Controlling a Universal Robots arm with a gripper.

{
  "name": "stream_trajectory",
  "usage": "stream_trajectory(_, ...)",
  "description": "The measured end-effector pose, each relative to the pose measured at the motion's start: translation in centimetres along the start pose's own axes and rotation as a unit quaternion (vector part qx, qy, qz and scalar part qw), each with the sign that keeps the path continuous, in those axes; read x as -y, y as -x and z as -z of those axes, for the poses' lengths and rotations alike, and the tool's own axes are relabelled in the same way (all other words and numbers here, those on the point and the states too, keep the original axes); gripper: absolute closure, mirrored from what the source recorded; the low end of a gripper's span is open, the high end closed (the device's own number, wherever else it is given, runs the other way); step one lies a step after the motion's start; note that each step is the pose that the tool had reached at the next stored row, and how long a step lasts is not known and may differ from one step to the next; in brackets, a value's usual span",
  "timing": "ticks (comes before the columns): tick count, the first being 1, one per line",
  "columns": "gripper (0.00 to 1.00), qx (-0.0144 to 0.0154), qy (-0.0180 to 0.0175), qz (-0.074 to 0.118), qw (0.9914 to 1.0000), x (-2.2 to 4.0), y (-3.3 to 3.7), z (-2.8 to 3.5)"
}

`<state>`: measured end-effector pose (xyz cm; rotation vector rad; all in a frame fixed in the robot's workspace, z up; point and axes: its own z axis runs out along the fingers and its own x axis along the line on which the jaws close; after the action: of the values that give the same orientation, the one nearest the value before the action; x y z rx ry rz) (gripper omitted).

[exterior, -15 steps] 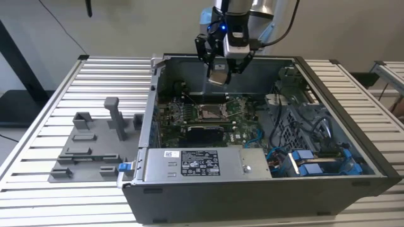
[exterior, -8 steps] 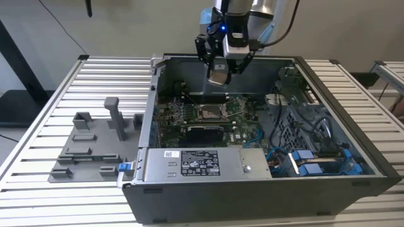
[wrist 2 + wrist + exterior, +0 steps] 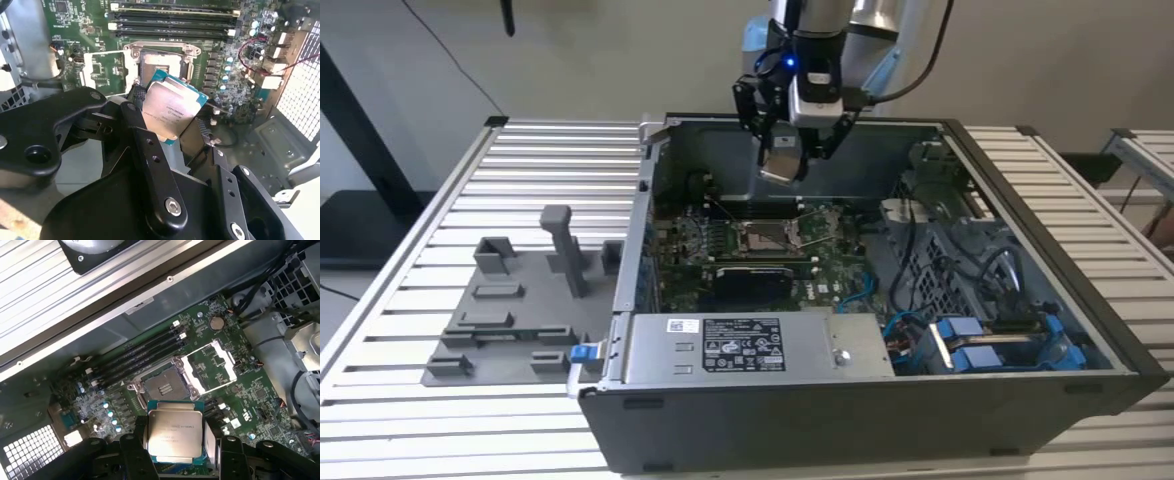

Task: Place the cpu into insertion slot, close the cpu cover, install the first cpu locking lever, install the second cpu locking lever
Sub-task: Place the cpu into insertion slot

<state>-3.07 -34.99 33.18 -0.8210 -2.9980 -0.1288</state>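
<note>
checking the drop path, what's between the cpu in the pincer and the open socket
Bare air. In the first wrist view the cpu, held in the pincer, hangs clear of the socket; the cpu cover is swung aside.

A plain, pale wall (image 3: 587,60) closed off the far side of the scene, unbroken and evenly lit, with no hard shadows on it. A thin dark cable (image 3: 454,65) ran slantwise down across it toward the exterior view's left. The worktop (image 3: 520,170) was built of silver-grey metal slats lying side by side, and their ridges caught a soft sheen. At the exterior view's left edge a black strut (image 3: 358,118) leaned down to a dark base (image 3: 354,230), and nearer than that lay a strip of pale grey floor (image 3: 336,300). At the exterior view's right edge stood a second slatted surface (image 3: 1147,160), apart from the worktop, with a dark box (image 3: 1091,165) between the two.
</note>
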Motion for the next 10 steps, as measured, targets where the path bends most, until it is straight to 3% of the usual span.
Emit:
stream_trajectory(5, 0.45, 0.0023, 0.0020, -0.035, 0.99938, 0.03, 0.02, -0.46)
stream_trajectory(10, 0.45, 0.0048, 0.0039, -0.072, 0.99736, 0.05, 0.03, -0.66)
